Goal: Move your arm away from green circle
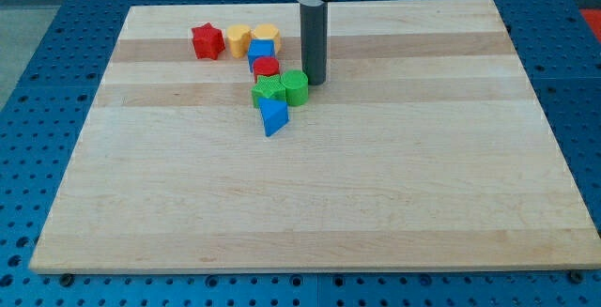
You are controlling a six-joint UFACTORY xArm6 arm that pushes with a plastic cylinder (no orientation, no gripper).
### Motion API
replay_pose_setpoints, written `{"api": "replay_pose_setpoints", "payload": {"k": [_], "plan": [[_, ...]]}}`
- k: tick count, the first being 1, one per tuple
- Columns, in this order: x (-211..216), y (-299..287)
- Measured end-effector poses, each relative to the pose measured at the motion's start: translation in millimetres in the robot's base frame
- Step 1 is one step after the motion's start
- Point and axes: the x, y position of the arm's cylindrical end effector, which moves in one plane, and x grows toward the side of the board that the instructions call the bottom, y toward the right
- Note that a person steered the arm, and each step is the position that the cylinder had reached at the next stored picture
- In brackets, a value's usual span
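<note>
The green circle (295, 86) sits on the wooden board (376, 185) near the view's top centre. My tip (315, 83) stands just to the right of it, touching or nearly touching its side. A green star (269, 89) lies against the circle's left side. A small red block (266, 67) and a blue block (262, 51) lie above the star. A blue triangle-like block (273, 116) lies below the star.
A red star (207, 41), a yellow block (238, 38) and a second yellow block (267, 34) form a row near the board's top edge, left of the rod (314, 39). Blue perforated table (38, 110) surrounds the board.
</note>
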Motion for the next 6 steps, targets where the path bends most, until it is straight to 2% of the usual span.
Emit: {"api": "replay_pose_setpoints", "payload": {"k": [2,4,6], "plan": [[0,9],[6,60],[57,83]]}}
